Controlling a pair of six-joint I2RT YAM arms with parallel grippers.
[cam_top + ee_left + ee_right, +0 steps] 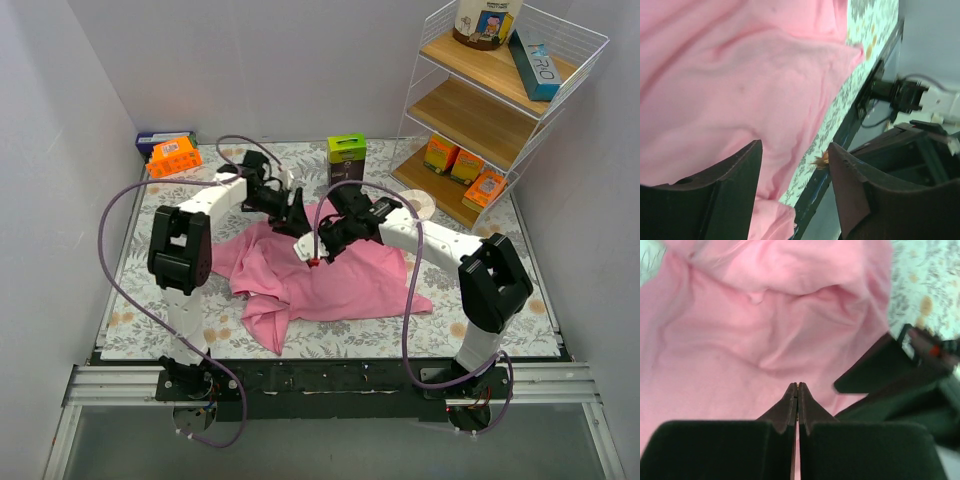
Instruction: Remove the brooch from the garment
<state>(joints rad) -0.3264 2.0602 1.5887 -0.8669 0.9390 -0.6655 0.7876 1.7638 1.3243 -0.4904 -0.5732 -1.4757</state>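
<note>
The garment (330,285) lies rumpled at the centre of the floral-covered surface (130,300). Both arms reach in over its far half.

Left end effector (795,145): open, with a wide gap between the fingers and nothing held. It is positioned above the garment near its far edge (297,228). In the left wrist view, pink cloth fills part of the gap between the fingers. A small golden-brown spiky item (821,160) shows against the inner edge of one finger (850,185), just off the garment's edge. It cannot be determined whether this item is the brooch.

Right end effector (797,386): fully closed, with the fingertips meeting. It points down at the middle of the garment (318,255), just beside the left end effector. A small golden item is visible between the tips, and contact with the cloth cannot be confirmed.
</note>
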